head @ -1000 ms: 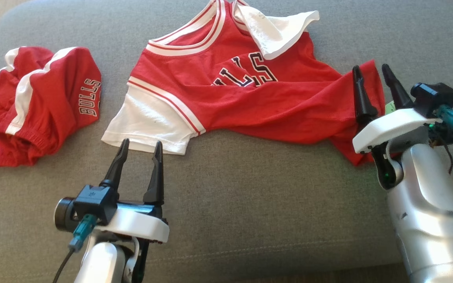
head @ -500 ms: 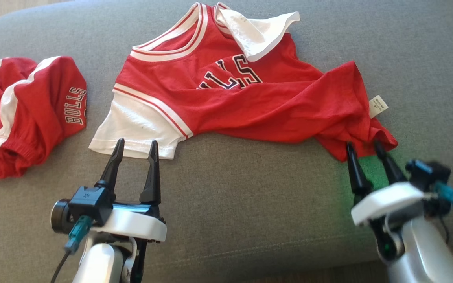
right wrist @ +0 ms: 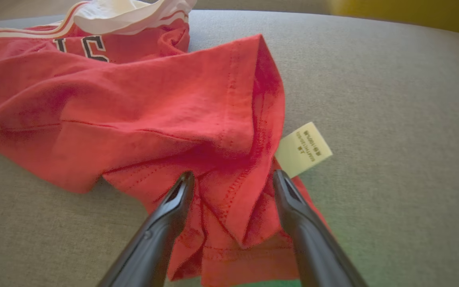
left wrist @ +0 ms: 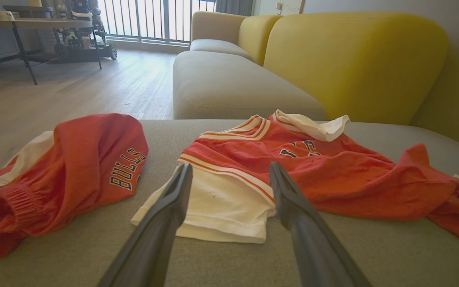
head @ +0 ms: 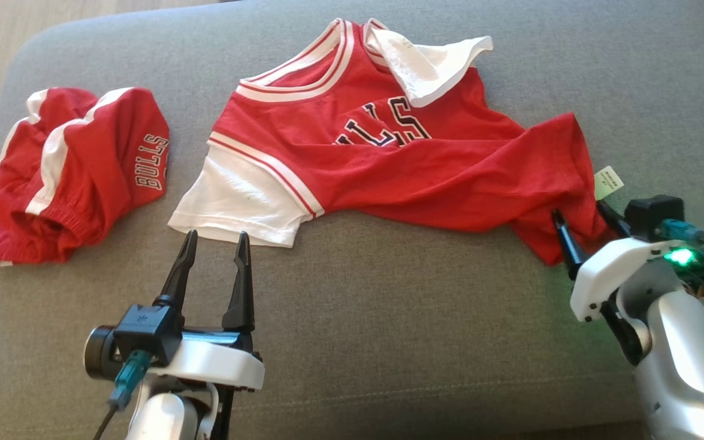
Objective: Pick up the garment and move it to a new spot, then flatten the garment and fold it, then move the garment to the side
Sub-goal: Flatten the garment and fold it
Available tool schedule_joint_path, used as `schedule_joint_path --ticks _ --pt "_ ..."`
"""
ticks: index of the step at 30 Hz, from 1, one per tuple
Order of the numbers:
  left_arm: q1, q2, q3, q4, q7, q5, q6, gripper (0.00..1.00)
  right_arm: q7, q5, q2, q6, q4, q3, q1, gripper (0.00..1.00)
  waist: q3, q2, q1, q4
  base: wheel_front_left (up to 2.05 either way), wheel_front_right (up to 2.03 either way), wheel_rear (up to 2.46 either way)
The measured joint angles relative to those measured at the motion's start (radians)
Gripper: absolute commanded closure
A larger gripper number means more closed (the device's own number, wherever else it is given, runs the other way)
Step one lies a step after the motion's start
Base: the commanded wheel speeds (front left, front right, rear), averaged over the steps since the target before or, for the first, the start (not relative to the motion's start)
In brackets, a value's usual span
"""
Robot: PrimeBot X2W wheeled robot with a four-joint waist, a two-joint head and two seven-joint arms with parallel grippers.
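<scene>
The garment (head: 401, 165) is a red jersey with white sleeves and black lettering, lying spread but wrinkled on a grey cushion (head: 388, 318). My left gripper (head: 217, 235) is open just short of the near white sleeve (left wrist: 221, 207), which lies ahead between its fingers (left wrist: 230, 167). At the garment's (right wrist: 134, 103) right end, my right gripper (head: 579, 211) is open. Its fingers stand on either side of a bunched fold at the near hem corner (right wrist: 232, 175). A white care label (right wrist: 303, 149) sticks out beside the right finger.
A crumpled pair of red shorts (head: 77, 171) with white stripes lies at the cushion's left end. In the left wrist view, a yellow sofa back (left wrist: 353, 59) and a beige seat (left wrist: 229, 83) stand behind, with wooden floor (left wrist: 74, 87) to the left.
The head camera has shifted. My right gripper has drawn back from the upper part of the garment's right end to its near hem corner. The left gripper has stayed by the white sleeve.
</scene>
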State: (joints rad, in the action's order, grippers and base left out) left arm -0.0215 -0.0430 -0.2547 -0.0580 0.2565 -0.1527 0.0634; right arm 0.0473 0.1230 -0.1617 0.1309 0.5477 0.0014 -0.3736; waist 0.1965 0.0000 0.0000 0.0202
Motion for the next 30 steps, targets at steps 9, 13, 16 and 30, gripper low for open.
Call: schedule_joint_path --ticks 9,13,16,30 --pt "0.001 0.000 0.000 0.002 0.000 0.000 0.000 0.00 -0.023 0.009 -0.022 0.000 0.057 0.064 -0.037 0.00 0.001 0.0000 0.0000 0.008 0.00 0.00 0.00" --pt "0.002 0.000 -0.003 0.002 0.000 0.001 0.000 0.00 -0.031 -0.004 -0.035 0.000 0.084 0.040 -0.051 0.00 -0.005 0.0000 0.0000 0.016 0.00 0.00 0.00" --pt "0.013 0.000 -0.002 0.004 0.000 0.004 0.000 0.00 -0.030 -0.012 -0.035 0.000 0.064 0.019 -0.062 0.00 -0.007 0.0000 0.0000 0.017 0.00 0.00 0.00" --pt "0.039 0.000 -0.019 0.001 0.000 0.005 -0.001 0.00 0.050 0.048 -0.034 0.000 0.110 0.083 -0.091 0.01 -0.010 0.0000 0.0000 0.025 0.00 0.00 0.00"
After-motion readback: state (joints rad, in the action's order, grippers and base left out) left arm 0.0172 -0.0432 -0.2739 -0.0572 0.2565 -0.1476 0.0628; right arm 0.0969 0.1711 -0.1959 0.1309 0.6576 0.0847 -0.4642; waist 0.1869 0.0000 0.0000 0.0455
